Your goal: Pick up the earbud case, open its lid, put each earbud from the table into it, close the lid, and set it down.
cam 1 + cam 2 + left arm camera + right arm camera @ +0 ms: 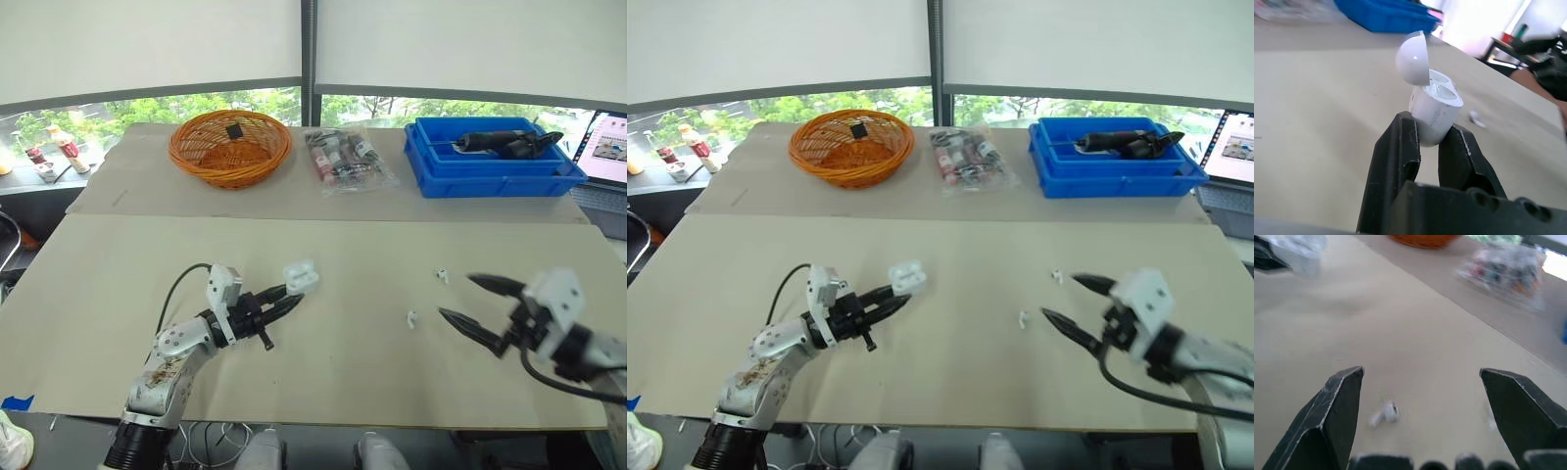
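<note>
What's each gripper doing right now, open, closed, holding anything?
Left gripper: shut on the earbud case, whose lid is open.
Right gripper: open, holding nothing.

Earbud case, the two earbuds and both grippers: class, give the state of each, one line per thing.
earbud case: lid open, both slots empty
left gripper: shut on the case
right gripper: open, holding nothing
nearer earbud: loose on the table
farther earbud: loose on the table
</note>
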You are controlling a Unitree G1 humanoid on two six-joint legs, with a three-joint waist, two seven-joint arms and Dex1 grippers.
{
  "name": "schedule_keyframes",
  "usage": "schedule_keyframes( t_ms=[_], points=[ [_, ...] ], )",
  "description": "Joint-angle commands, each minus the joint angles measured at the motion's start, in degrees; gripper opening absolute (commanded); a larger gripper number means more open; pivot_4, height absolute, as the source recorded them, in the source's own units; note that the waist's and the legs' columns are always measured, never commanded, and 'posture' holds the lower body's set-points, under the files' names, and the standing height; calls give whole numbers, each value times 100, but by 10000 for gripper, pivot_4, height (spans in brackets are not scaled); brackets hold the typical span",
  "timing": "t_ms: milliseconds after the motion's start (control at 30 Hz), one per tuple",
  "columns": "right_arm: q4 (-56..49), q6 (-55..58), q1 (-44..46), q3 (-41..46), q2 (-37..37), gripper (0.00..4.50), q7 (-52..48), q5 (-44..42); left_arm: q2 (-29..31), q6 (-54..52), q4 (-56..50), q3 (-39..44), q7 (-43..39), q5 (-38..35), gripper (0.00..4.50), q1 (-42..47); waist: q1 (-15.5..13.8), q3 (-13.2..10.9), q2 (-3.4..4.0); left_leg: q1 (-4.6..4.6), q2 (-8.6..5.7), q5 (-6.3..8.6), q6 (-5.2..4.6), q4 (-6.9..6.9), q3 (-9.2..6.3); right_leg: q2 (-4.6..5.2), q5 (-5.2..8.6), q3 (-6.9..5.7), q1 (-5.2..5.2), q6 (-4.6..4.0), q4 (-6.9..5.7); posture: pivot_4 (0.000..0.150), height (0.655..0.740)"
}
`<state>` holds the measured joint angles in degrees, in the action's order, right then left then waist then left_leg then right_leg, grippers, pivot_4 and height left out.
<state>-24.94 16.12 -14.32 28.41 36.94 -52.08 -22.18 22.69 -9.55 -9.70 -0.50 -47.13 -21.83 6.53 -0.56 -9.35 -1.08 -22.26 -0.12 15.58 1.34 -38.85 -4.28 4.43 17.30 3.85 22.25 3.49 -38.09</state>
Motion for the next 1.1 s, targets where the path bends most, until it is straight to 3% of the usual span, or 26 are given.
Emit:
schedule_keyframes(
  t_ms=[33,233,333,600,767,1100],
  points=[
    [254,-799,-472,619,-104,41982,-32,100,-17,186,-87,131,129,6,5073,-95,13,0,0,3,1,0,0,-1,1,0,0,5,-1,0,0,1500,7400],
    [961,-1401,-1226,1005,-185,41982,-55,151,214,238,-124,126,-23,41,5073,-180,104,1,2,30,5,1,-1,15,17,-7,1,9,-22,0,1,1500,7400],
    [1080,-1518,-1394,1011,-207,45000,17,148,308,267,-77,157,-43,53,5073,-157,127,3,4,29,5,1,-1,20,18,-6,1,9,-21,-1,2,1500,7400],
    [722,-1275,-1503,802,-324,45000,285,0,360,226,-100,185,9,45,5073,-140,122,4,6,27,4,1,-1,19,16,-3,1,10,-22,0,3,1500,7400],
    [-321,-864,-1342,9,-831,45000,1003,46,347,226,-100,147,32,67,5073,-147,128,5,9,27,6,1,-1,19,2,-4,1,9,-20,-1,2,1500,7400],
    [-1119,1059,51,-2407,-1788,45000,3337,1652,350,175,-204,110,29,95,5073,-219,125,9,14,19,3,-1,2,18,-18,-3,1,7,-6,-1,-2,1500,7400]
  ],
)
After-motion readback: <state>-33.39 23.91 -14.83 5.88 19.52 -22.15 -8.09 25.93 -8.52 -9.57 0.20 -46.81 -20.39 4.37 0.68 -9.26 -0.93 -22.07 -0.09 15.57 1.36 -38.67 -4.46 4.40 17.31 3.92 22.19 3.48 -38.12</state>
